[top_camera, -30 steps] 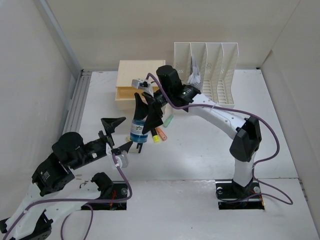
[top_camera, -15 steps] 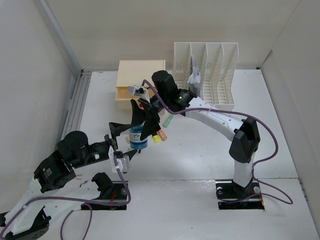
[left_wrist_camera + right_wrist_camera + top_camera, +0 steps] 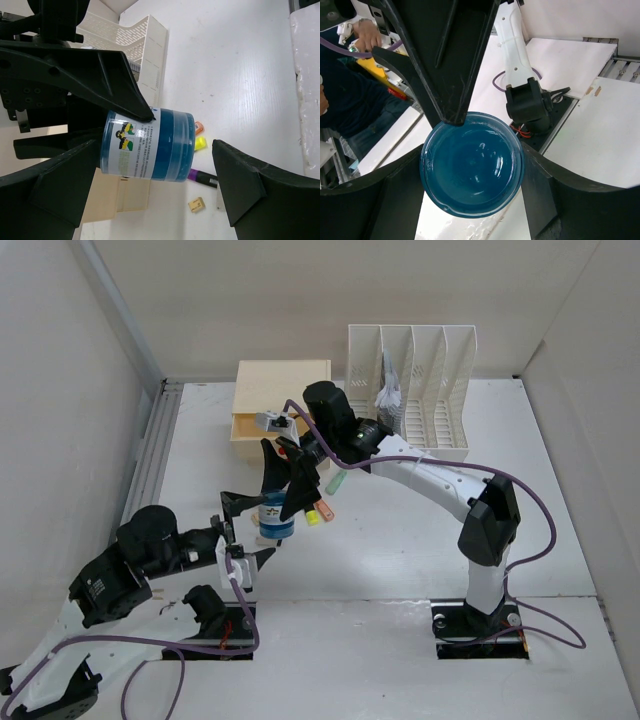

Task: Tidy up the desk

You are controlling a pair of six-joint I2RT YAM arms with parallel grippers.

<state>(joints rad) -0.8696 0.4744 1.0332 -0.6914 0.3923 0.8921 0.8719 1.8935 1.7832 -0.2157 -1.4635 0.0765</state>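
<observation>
Centrally, blue jar (image 3: pixel 170 147), white label (image 3: pixel 131 150) print unreadable, pinched by right gripper (image 3: pixel 279 502), left gripper (image 3: pixel 247 528) spread wide nearby

- You see the right arm (image 3: pixel 432 472): white links, black joints, black elbow block.
- Left arm (image 3: pixel 150 537): rounded black housings, small white printed label.
- Purple cable (image 3: pixel 548 520) runs along each arm.
- Fingers (image 3: pixel 239 190): matte black tapered wedges.
- Black base plate (image 3: pixel 478 628), orange strip.

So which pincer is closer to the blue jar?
Right. The right pincer grips the jar from the side. The left pincer comes from the near-left, open, with the jar between its fingers, not closed on it.
</observation>
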